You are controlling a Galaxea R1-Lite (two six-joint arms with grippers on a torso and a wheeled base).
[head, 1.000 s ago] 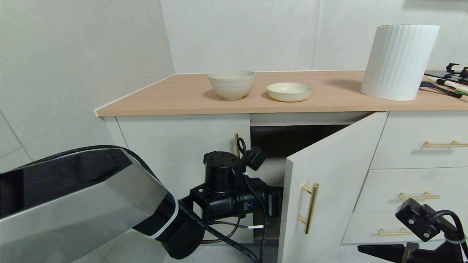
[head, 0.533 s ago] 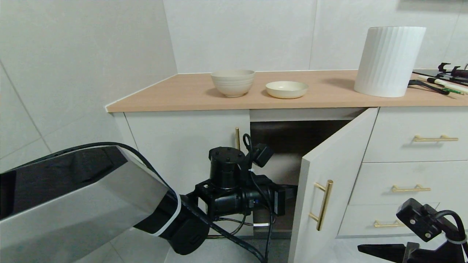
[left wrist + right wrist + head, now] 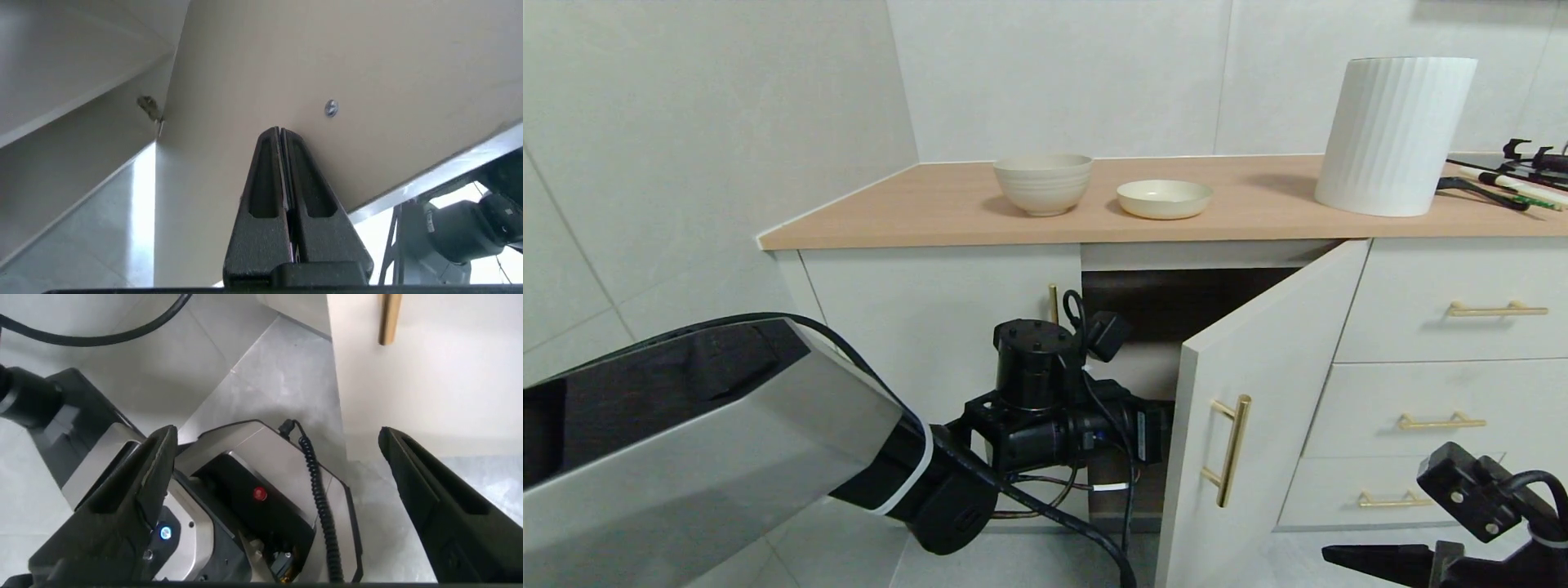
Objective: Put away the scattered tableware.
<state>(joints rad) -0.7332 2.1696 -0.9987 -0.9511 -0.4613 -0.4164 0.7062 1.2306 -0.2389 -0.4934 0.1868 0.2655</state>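
The cream ribbed ceramic bowl (image 3: 1043,184) and the shallow cream dish (image 3: 1164,198) just right of it stand apart on the light wooden countertop (image 3: 915,214), left of a tall white ribbed cylinder (image 3: 1393,135). Below them the white cabinet door (image 3: 1274,343) with a brass bar handle (image 3: 1227,449) stands half open. The left gripper (image 3: 279,132), clenched on nothing, points at its inner face from close by, and the right gripper (image 3: 276,433) hangs low at the near right, released and empty.

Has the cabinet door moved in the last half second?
Yes. The cabinet door swung slightly: its handle edge shifted left, away from the drawers, which kept their place.
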